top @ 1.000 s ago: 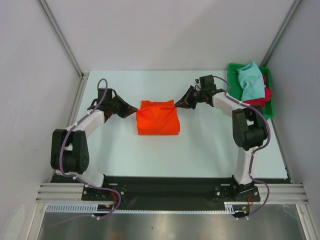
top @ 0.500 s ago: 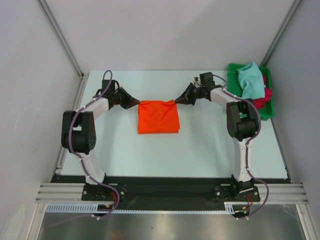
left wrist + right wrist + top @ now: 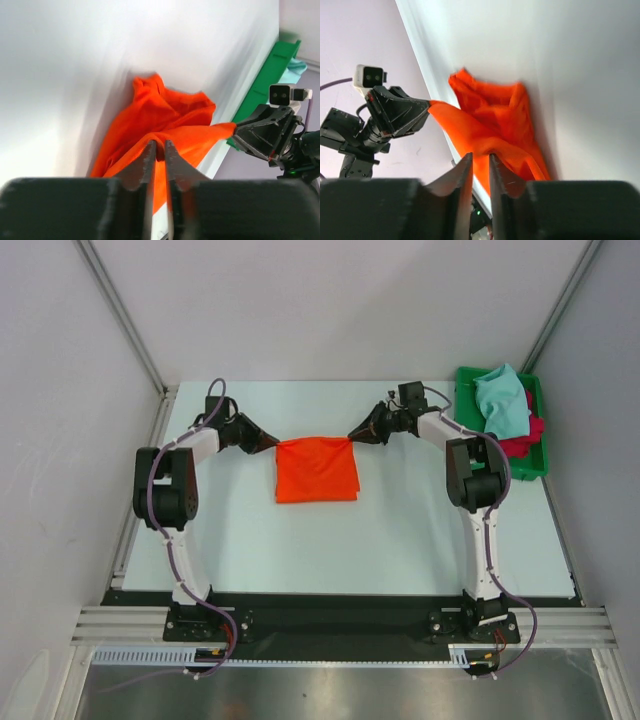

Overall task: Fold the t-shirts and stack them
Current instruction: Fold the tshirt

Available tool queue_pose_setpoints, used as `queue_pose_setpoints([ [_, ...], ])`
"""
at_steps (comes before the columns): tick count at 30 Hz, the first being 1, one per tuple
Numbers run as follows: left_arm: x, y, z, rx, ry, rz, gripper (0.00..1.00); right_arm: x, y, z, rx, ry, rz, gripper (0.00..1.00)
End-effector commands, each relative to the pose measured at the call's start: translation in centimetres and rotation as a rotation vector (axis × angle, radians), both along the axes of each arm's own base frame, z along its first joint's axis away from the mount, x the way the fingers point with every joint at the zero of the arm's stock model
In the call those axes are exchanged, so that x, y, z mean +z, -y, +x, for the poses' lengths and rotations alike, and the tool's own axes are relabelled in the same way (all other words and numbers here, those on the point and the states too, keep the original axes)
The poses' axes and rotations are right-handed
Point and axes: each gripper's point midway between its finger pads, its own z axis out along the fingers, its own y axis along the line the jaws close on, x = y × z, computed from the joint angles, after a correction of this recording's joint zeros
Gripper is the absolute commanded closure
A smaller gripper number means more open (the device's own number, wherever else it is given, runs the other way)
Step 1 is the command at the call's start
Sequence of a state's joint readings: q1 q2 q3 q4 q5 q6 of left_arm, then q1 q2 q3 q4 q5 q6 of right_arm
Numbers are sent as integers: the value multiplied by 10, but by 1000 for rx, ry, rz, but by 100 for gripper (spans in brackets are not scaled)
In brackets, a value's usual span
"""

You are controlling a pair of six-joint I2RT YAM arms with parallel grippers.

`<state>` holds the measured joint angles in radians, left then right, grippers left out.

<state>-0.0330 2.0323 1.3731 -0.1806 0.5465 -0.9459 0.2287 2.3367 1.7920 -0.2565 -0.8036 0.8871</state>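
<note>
1. Roughly at the centre of the top view, the bright orange cloth t-shirt [image 3: 316,472] lies folded into a near-square on the pale white table [image 3: 400,530]
2. The left gripper [image 3: 272,445] comes in from the left of the frame and meets the shirt's upper-left corner; in the left wrist view its two black fingers [image 3: 145,162] stand drawn close together, with a fold of orange cloth pinched in the narrow slit between them
3. The right gripper [image 3: 352,435] comes in from the right and meets the upper-right corner; in the right wrist view its fingers [image 3: 460,175] are likewise nearly together, nipping a fold of the orange cloth
4. Each wrist view shows the other gripper across the shirt, with a stretched point of orange cloth running to its tip, so the shirt's upper edge hangs raised and fairly taut between the two while the rest rests mostly smooth on the table
5. At the upper right of the top view, the green plastic tray [image 3: 462,390] sits at the table's right side, well apart from the orange shirt
6. Inside the tray, the light teal cloth shirt [image 3: 502,400] is heaped on top of the crimson red cloth shirt [image 3: 527,437], both crumpled
</note>
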Motion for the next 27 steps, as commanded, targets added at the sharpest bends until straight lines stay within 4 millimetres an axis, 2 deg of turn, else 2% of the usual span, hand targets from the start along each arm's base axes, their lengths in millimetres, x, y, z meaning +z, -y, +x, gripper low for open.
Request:
queue_pose_setpoints([
  [1,2,-11,24,-46,71,47,81,14,16,39,-20,102,25,75],
  [2,1,-13,39,-84,106,82,73,3,22,46,-17,118,9,68],
  [3,-1,-15,42,-103,102,97,69,0,28,49,-19,106,-2,65],
  [4,-2,-17,40,-114,77,111,68,16,37,61,-22,149,10,64],
  [5,11,-20,44,-129,122,138,65,10,42,58,-6,133,-14,62],
  [7,24,-25,43,-129,163,182,61,20,57,62,-11,172,-74,57],
  [8,29,-28,38,-135,180,215,60,27,62,53,11,190,-111,52],
  [9,48,-29,34,-140,220,223,59,34,66,49,15,199,-122,52],
  [11,56,-22,17,-169,243,197,59,46,62,30,32,231,-134,52],
  [12,83,-17,14,-172,328,189,59,52,58,24,32,245,-124,52],
  [13,75,-13,1,-173,305,167,59,55,52,15,39,252,-110,52],
  [14,81,-1,-8,-199,331,139,59,67,38,12,51,326,-94,53],
  [15,92,5,-9,-197,394,126,60,67,34,-6,34,299,-78,54],
  [16,107,13,-17,-203,439,104,60,71,26,-12,26,319,-67,54],
  [17,93,25,-34,-205,401,54,62,83,12,-11,19,395,-29,58],
  [18,107,35,-33,-220,490,16,62,70,8,-26,10,360,-26,61],
  [19,109,43,-38,-224,510,-12,62,75,0,-28,-20,348,16,63],
  [20,95,50,-50,-214,466,-67,64,82,-8,-27,-31,410,55,67],
  [21,102,61,-49,-227,526,-104,65,81,-23,-35,-25,406,80,70],
  [22,98,65,-53,-229,522,-135,66,69,-28,-38,-49,353,100,73],
  [23,81,68,-59,-209,467,-177,69,70,-37,-37,-48,379,124,77],
  [24,86,70,-55,-199,528,-197,71,67,-43,-37,-56,372,133,78],
  [25,84,70,-53,-186,542,-214,71,53,-55,-39,-57,357,129,79],
  [26,67,70,-54,-162,502,-242,72,56,-61,-36,-63,382,154,80],
  [27,72,69,-48,-155,556,-255,72,50,-65,-32,-75,383,151,82],
])
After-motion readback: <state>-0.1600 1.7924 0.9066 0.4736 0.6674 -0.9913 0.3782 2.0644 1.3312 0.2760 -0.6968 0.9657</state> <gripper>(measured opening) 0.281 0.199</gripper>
